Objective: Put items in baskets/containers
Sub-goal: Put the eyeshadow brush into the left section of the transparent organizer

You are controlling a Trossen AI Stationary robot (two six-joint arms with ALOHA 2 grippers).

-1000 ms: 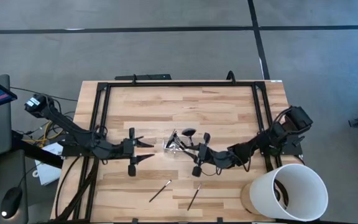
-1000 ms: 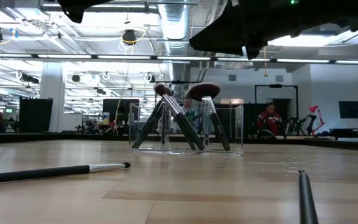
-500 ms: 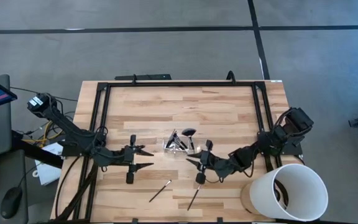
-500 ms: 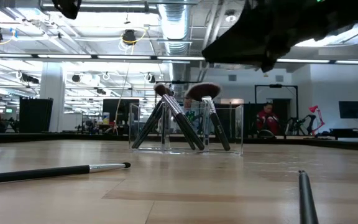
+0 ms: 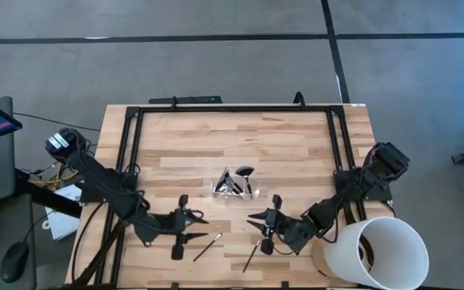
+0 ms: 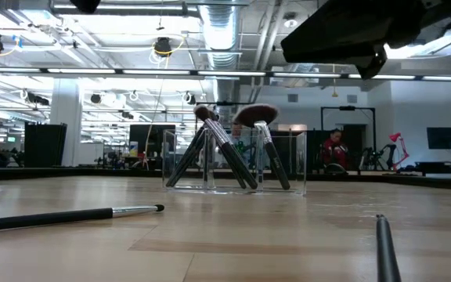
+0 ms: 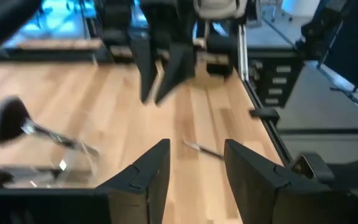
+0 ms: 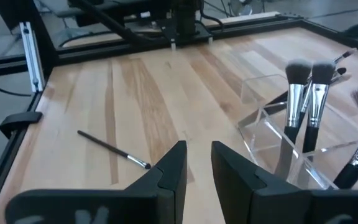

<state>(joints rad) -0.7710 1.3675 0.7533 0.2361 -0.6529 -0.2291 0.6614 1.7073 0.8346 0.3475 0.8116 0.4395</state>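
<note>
While both sets of fingers (image 5: 202, 229) (image 5: 255, 225) hang parted and seemingly empty, two brushes (image 5: 208, 246) (image 5: 250, 257) lie just beside them.

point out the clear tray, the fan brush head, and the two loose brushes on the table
clear tray (image 5: 234, 190), high view, front wall.
fan brush head (image 5: 245, 171), high view, dark bristles.
left loose brush (image 5: 208, 246), high view, mid-handle.
right loose brush (image 5: 250, 258), high view, mid-handle.

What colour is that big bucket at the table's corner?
White, the bucket has a dark inside; the high view shows it best.
</note>
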